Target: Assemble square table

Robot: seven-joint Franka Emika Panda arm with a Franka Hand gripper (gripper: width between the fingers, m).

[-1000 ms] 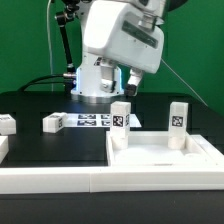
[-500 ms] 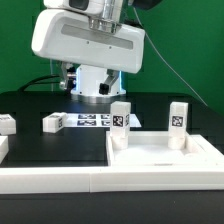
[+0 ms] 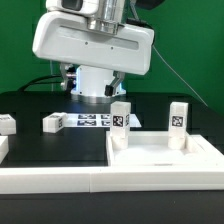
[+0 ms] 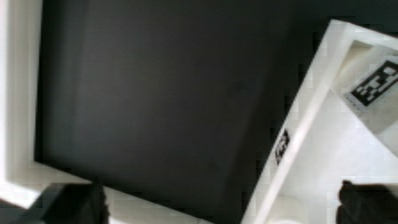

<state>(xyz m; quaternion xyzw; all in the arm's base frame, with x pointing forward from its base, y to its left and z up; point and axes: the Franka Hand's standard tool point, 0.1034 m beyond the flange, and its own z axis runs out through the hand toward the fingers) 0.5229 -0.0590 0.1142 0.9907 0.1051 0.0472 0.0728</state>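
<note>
Gripper [image 4: 217, 200]: jaws at full spread, nothing between them. In the wrist view only the two dark fingertips [image 4: 75, 200] show at the frame edge, bare black table surface [image 4: 160, 100] in the gap. Not touching any part.

Exterior view: white arm housing [image 3: 92, 40] fills the 12 o'clock area, hanging above the table, well clear of the parts.

Large white plastic square tray-like tabletop with raised rim [image 3: 165, 158] sits at 4–5 o'clock of the frame, flat on the black table, up against the long white rail [image 3: 50, 180] running along the front edge.

Two small white block legs stand upright on the tabletop's far corners:
- first leg [image 3: 120, 122] at the far corner on the exterior view's left, tag facing camera
- second leg [image 3: 179, 122] at the far corner on the exterior view's right, tag facing camera
Can't tell if they're screwed home or just seated.

Two more white block legs are loose on the table at 9 o'clock:
- third leg [image 3: 52, 123] lying on its side, just beside the marker board [image 3: 92, 121]
- fourth leg [image 3: 7, 124] at the frame's edge, partly cut off, well apart from the tabletop

Marker board lies flat near centre, at the foot of the arm base, between the third leg and the first leg.

Wrist view: the tabletop's rim [image 4: 329, 120] runs diagonally, tags on its side wall and on a standing leg, partly blurred.
</note>
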